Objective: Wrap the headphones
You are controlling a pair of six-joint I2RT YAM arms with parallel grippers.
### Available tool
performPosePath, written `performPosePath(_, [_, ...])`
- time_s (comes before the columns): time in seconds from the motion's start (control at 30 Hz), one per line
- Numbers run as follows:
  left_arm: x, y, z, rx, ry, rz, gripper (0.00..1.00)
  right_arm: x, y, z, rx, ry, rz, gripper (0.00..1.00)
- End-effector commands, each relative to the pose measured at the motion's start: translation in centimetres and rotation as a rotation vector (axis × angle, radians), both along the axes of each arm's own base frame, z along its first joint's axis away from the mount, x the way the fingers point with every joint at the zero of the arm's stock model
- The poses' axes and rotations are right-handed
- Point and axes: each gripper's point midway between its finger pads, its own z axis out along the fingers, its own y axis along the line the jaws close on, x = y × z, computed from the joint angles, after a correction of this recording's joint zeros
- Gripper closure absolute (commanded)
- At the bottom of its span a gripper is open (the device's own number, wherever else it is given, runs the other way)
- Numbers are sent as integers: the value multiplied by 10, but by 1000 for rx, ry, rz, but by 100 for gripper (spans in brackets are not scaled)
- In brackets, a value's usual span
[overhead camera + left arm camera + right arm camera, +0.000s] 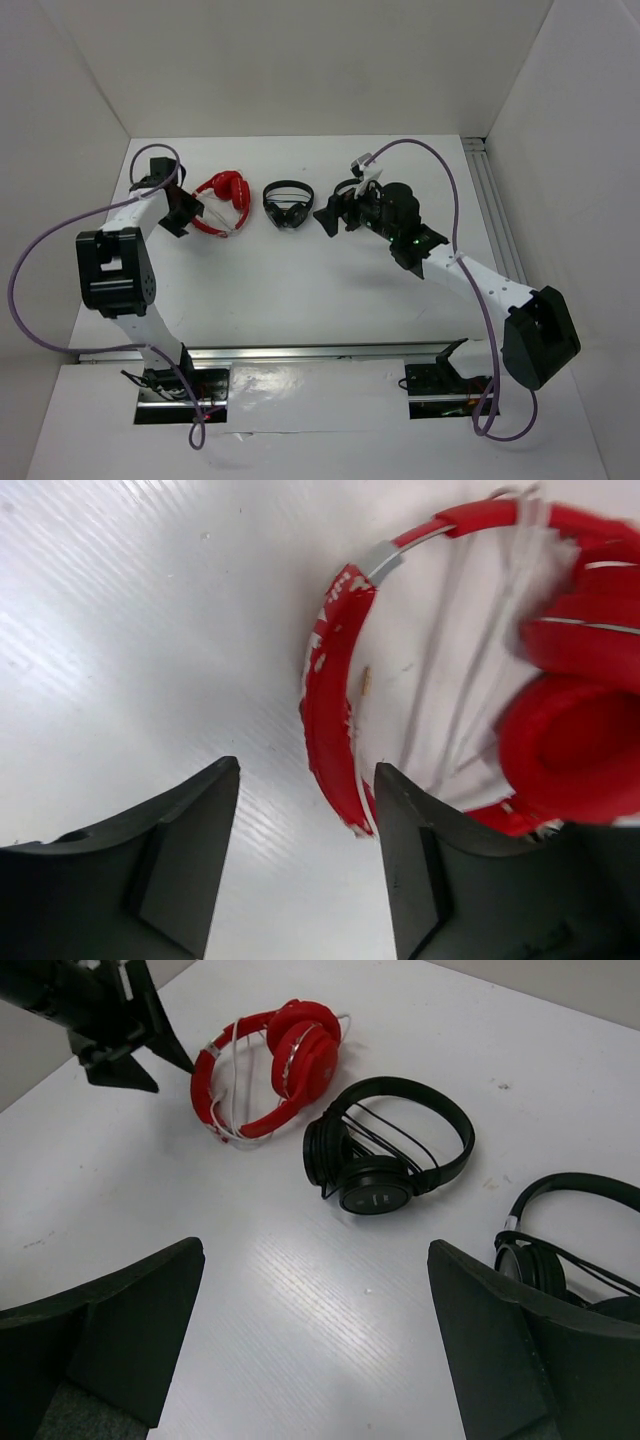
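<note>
The red headphones (222, 203) lie on the white table at the back left, with the thin white cable (480, 660) strung across the headband loop. In the left wrist view the red headband (330, 710) curves just ahead of my fingers and the earcups (575, 730) lie to the right. My left gripper (185, 214) (305, 800) is open, and the headband's lower end sits close to the inner edge of its right finger (420, 870). My right gripper (328, 218) (315, 1260) is open and empty above bare table. The red headphones also show in the right wrist view (270, 1070).
A black headphone set (288, 205) (390, 1150) lies just right of the red one. A second black set (570, 1250) lies beside my right gripper's right finger. White walls close in the table at the back and sides.
</note>
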Motion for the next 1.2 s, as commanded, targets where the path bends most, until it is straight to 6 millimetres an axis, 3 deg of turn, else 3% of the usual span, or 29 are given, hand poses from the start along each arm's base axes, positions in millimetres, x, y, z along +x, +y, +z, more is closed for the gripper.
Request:
performPosePath(0.0, [-8,9,56,75,-104,54,30,13,-2,27,37,0,-59,0])
performPosePath(0.03, [-13,13,66,96,-106,66,29,16,-3,23,22,28,-86,0])
performPosePath(0.1, [-13,8,87,127,-148,38,11,17,-6,21,31,64,-120,0])
performPosePath(0.2, [-21,-17,138,160,-271,-66,0,10,-15,22,47,98,-173,0])
performPosePath(0.23, [-25,-27,148,168,-305,-103,0,9,-25,30,59,94,-217,0])
performPosePath(0.27, [-36,-47,177,173,-394,-161,0,3,-30,22,49,131,-236,0])
performPosePath(0.3, [-40,-54,190,197,-444,-209,0,-1,-32,24,43,134,-242,0])
performPosePath(0.33, [-51,-61,189,189,-452,-248,0,-5,-41,34,59,124,-278,0])
performPosePath(0.37, [-66,-69,210,178,-522,-285,0,-13,-47,24,28,152,-292,0])
performPosePath(0.4, [-74,-80,217,192,-556,-363,0,-16,-54,25,19,155,-314,0])
performPosePath(0.43, [-82,-88,221,183,-578,-410,0,-21,-62,37,29,137,-335,0])
performPosePath(0.47, [-91,-92,220,187,-574,-437,0,-32,-65,29,-5,171,-327,0])
performPosePath(0.5, [-106,-100,235,202,-623,-486,0,-35,-71,28,-26,168,-340,0])
performPosePath(0.57, [-127,-104,231,199,-617,-522,0,-48,-84,38,-32,158,-369,0])
performPosePath(0.7, [-171,-97,244,239,-726,-559,0,-77,-87,67,30,117,-317,0])
performPosePath(0.87, [-198,-96,219,236,-739,-595,0,-108,-110,98,136,31,-311,0])
performPosePath(0.9, [-206,-92,223,248,-778,-579,0,-112,-113,96,131,36,-311,0])
performPosePath(0.97, [-212,-81,210,256,-769,-506,0,-117,-116,100,140,26,-313,0])
performPosePath(1.07, [-228,-77,223,271,-844,-492,0,-118,-121,96,126,33,-337,0])
performPosePath(1.17, [-228,-72,226,280,-868,-453,0,-113,-118,85,98,64,-353,0])
